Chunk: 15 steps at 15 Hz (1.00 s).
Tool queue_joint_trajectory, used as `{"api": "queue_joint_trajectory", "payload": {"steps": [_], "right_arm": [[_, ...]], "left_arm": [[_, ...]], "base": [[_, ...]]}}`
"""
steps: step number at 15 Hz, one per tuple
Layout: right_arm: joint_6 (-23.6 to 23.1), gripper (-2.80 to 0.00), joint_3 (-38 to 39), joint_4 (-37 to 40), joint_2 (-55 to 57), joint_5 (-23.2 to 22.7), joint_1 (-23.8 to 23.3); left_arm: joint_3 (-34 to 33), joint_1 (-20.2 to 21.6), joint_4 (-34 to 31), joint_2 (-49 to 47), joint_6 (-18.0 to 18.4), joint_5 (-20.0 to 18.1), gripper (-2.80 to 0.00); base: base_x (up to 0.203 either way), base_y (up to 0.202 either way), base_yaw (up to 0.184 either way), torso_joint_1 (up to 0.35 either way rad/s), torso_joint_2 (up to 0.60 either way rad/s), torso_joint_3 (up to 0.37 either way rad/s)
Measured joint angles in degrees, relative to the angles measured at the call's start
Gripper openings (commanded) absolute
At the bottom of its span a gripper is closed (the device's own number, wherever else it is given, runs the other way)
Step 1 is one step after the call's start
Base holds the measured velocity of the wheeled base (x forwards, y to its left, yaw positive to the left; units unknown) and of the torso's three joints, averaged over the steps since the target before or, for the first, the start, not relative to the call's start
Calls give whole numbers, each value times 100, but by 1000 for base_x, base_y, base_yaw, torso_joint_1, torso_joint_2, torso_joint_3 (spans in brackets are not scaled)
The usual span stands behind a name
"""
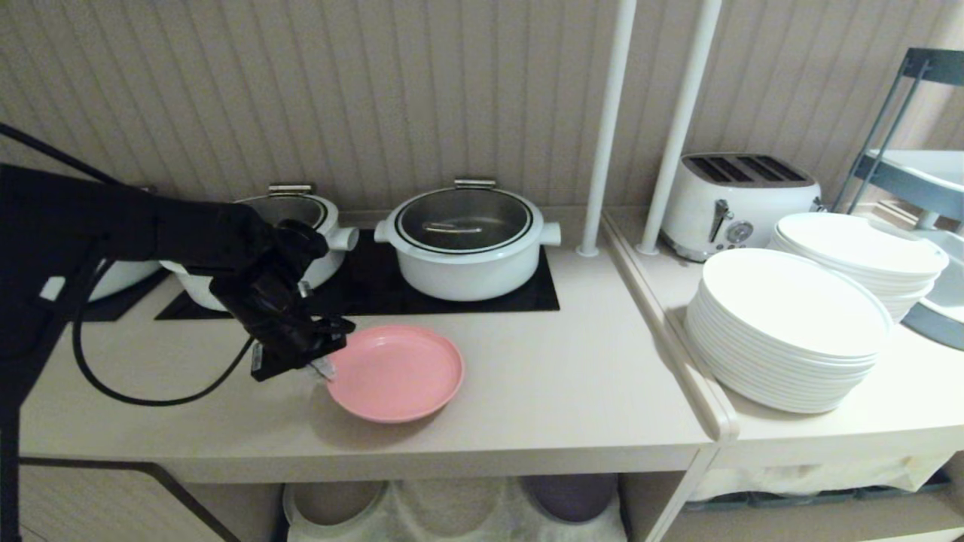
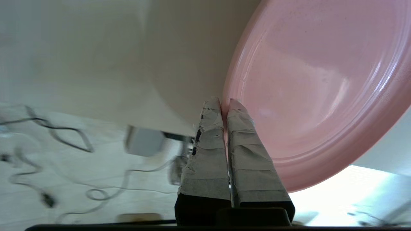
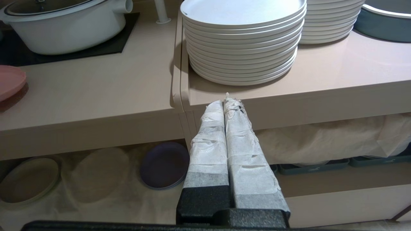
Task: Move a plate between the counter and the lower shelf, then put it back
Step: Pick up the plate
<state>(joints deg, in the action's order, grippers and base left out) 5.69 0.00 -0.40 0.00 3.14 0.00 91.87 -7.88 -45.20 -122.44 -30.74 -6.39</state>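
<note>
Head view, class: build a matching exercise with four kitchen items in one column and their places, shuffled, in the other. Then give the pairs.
Items
1. pink plate
2. toaster
3. lidded white pot
4. purple plate

Places
A. on a black inset panel of the counter
B. on the lower shelf
C. behind the stacked white plates
D. its rim pinched by the left gripper

Pairs: 1-D, 2-C, 3-A, 4-B

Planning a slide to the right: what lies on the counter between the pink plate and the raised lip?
Nothing: in the head view the counter is bare from the plate to the raised lip.
</note>
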Motion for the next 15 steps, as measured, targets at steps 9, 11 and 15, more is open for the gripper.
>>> {"api": "queue_joint_trajectory", "payload": {"steps": [9, 11, 15], "right_arm": [[-2, -280, 0, 0, 0, 0, 0], [0, -280, 0, 0, 0, 0, 0], [0, -280, 0, 3, 0, 0, 0]], "left_arm": [[-305, -2, -11, 445, -401, -270, -280], [-524, -6, 4, 653, -401, -277, -280], [-863, -50, 9, 1159, -401, -278, -280]], "base": [[0, 0, 0, 0, 0, 0], [0, 0, 0, 0, 0, 0], [0, 0, 0, 0, 0, 0]]}}
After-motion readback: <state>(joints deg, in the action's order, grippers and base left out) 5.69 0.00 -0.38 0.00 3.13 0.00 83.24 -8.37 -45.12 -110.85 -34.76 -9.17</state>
